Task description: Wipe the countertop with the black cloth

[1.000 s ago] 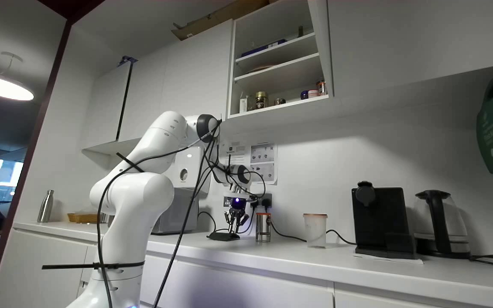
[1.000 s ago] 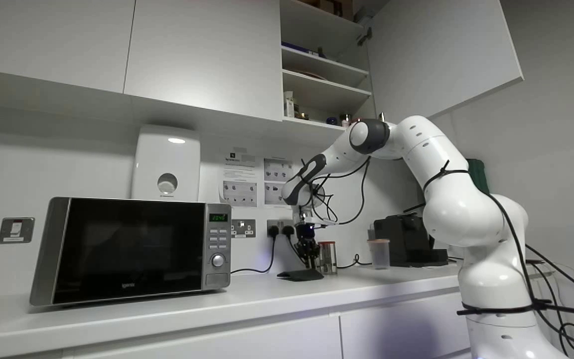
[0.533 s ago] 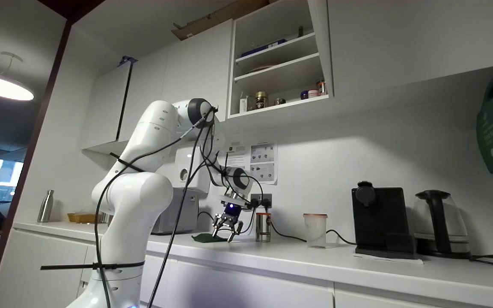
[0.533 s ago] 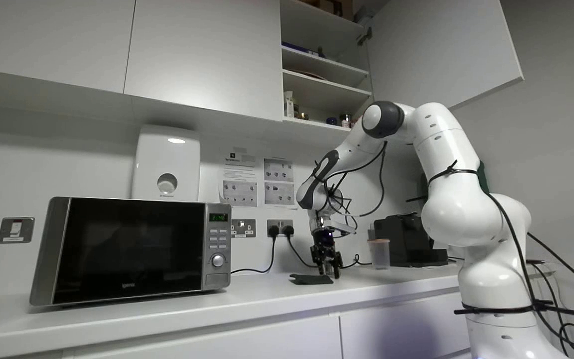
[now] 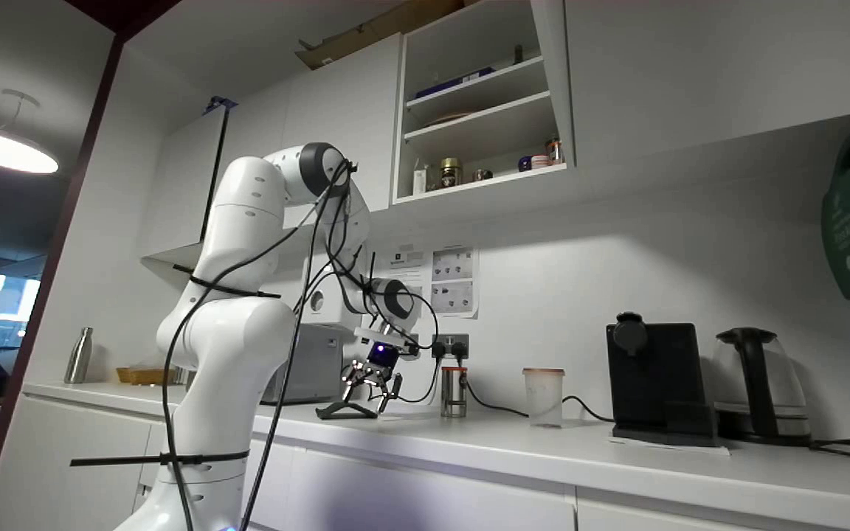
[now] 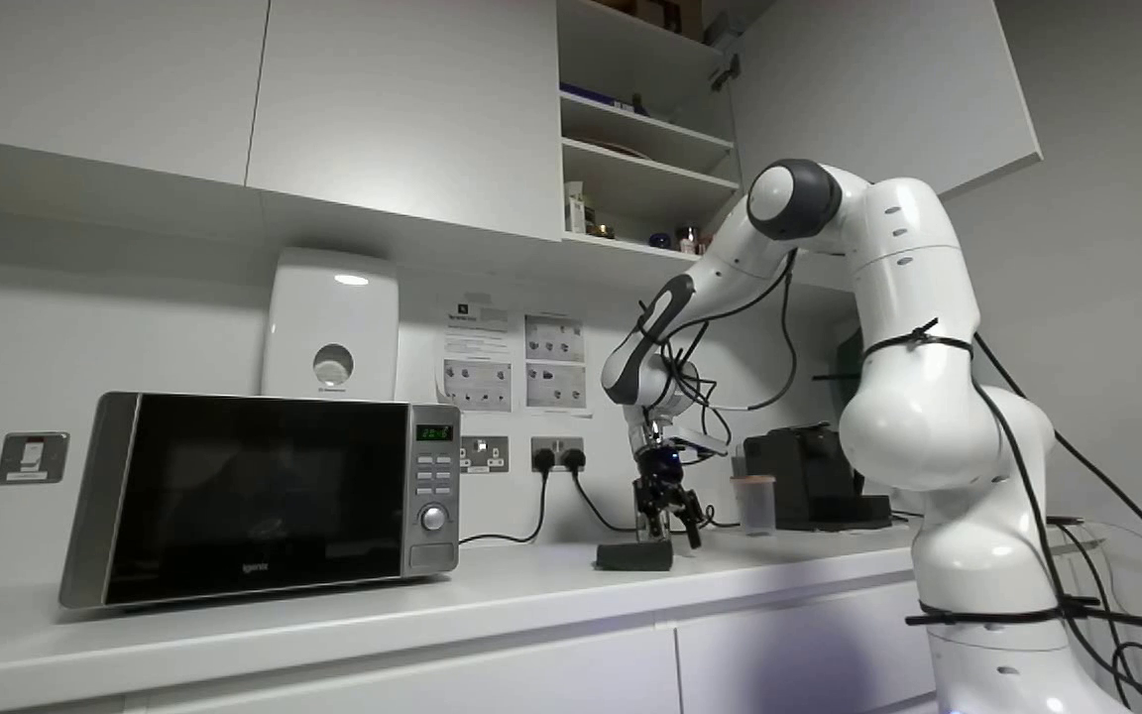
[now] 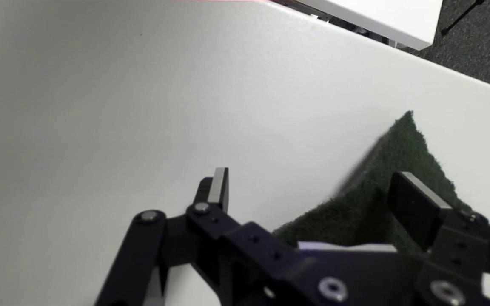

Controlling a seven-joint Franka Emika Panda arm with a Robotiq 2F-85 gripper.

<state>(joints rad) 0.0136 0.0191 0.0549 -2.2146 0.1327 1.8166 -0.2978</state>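
The black cloth (image 7: 413,148), dark and fuzzy with a folded, raised middle, rests on the white countertop (image 7: 143,106) close to its front edge. It also shows in both exterior views as a small dark piece (image 5: 346,411), low on the slab (image 6: 492,597). My gripper (image 7: 318,187) stands open just over the counter, fingers wide apart. One finger (image 7: 417,208) is over the cloth; whether it touches cannot be told. The opposite finger (image 7: 218,187) has bare white surface under it. In the exterior views the gripper (image 6: 673,535) hangs slightly tilted beside and above the cloth.
A steel canister (image 5: 454,392), plastic tub (image 5: 544,398), coffee machine (image 5: 657,387) and kettle (image 5: 761,387) stand along the wall. The microwave (image 6: 264,501) sits on the counter, with plugged-in cables (image 6: 536,506) nearby. An opened cabinet door (image 6: 878,99) hangs above the arm.
My gripper's fingers have spread from close together over the cloth to wide apart. Arm and cloth have shifted toward the counter's front edge, and the cloth has bunched up.
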